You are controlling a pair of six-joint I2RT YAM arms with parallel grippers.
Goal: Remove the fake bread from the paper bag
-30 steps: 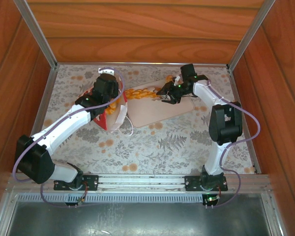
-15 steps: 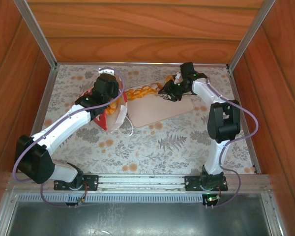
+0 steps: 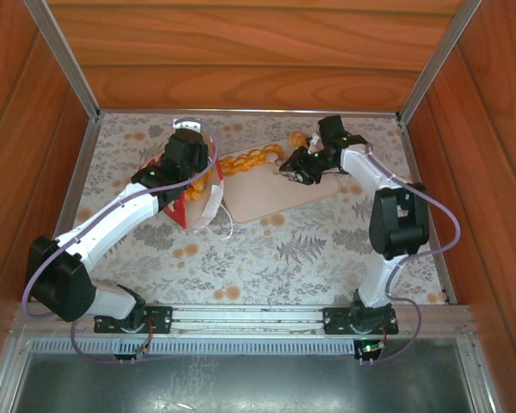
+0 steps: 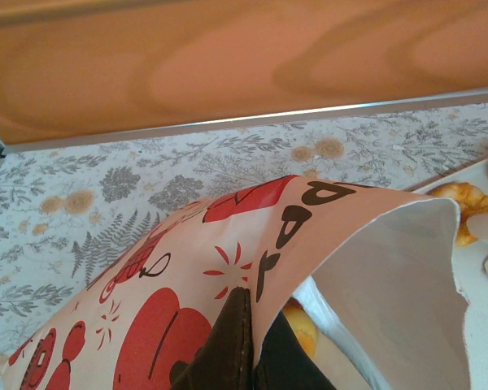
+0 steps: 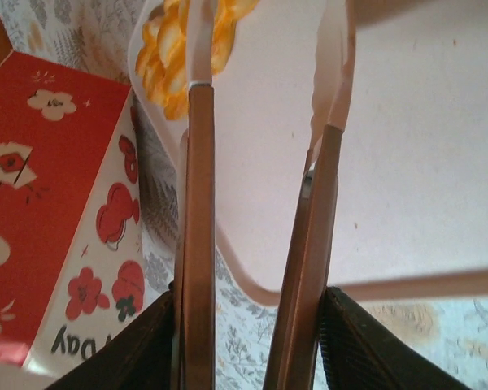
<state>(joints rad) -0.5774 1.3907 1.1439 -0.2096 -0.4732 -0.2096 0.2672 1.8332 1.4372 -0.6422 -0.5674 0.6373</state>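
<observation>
Glossy orange braided toy bread point(image 3: 251, 159) now lying just as close to red-and-white paper bag point(image 4: 187, 284) as a second ago, at upper centre, right gripper point(image 5: 268, 32) hovering narrowly parted and empty over flat beige tray point(image 5: 407, 162), left gripper point(image 4: 250, 329) pinching bag wall.

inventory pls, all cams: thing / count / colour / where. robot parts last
paper bag: one, red and white, left of the tray, mouth facing it
bread: several, exact count unclear, golden-orange, in a row on the tray's far-left part; one more glimpsed inside the bag's mouth
tray: one, beige, flat, middle of the table
tablecloth: one, pale with grey and orange flowers, under everything
walls: three, brown wood, left, far and right sides
rail: one, silver metal, near edge, carries both arm bases
left tool: one, dark, shut on the bag's wall
right tool: one, brown fingers, open, over the tray near the bread
</observation>
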